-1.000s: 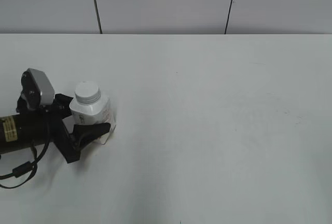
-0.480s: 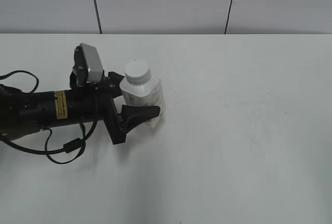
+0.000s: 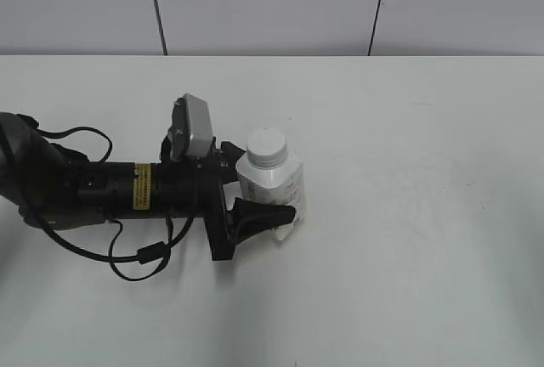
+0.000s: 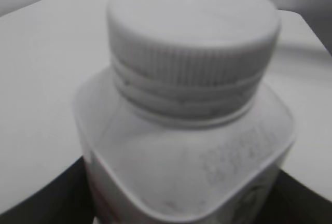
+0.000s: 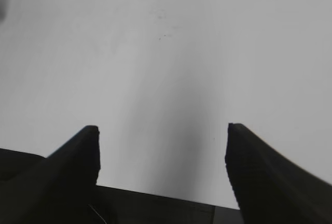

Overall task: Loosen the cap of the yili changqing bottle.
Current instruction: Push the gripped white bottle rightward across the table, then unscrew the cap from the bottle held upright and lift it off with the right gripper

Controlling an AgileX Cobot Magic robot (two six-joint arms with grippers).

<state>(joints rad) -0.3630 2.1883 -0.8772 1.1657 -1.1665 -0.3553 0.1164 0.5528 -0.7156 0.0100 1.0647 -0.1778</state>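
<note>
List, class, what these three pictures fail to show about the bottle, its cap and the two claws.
1. Small squat white plastic bottle: its label print is too small in the exterior view and blurred in the left wrist view.
2. Left claw: its far finger is hidden behind the bottle in the exterior view.
3. Round ribbed white cap: whether it is loosened cannot be told.
4. Right claw: outside the exterior view.
</note>
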